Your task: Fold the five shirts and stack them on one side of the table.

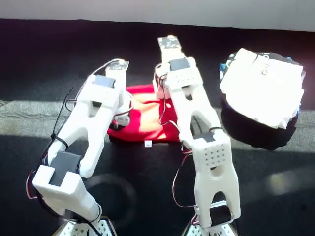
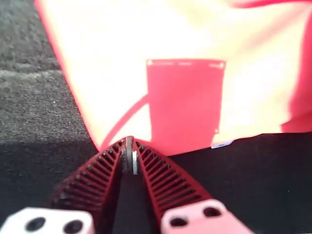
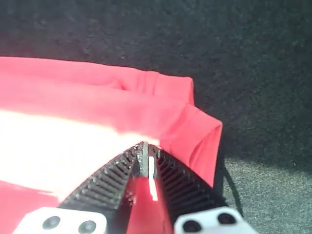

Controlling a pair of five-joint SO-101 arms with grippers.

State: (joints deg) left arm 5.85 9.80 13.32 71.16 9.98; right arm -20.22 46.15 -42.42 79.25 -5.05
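Note:
A red shirt (image 1: 147, 115) lies flat in the middle of the dark table, between my two arms. My left gripper (image 2: 129, 155) is shut, its tips just above the shirt's near corner (image 2: 185, 97), and a small white tag (image 2: 222, 144) shows farther right on the hem. My right gripper (image 3: 146, 157) is shut just above the red shirt (image 3: 97, 102) near its far edge, with no cloth between the fingers and a folded sleeve (image 3: 200, 131) beside it. At the right, a stack of folded shirts (image 1: 263, 88) has a white one on top and a black one (image 1: 256, 132) below.
The dark carpet-like table top (image 1: 44, 59) spreads to the left and in front of the shirt. A pale wall edge (image 1: 197, 10) runs along the back. Both arm bases (image 1: 211, 221) stand at the near edge.

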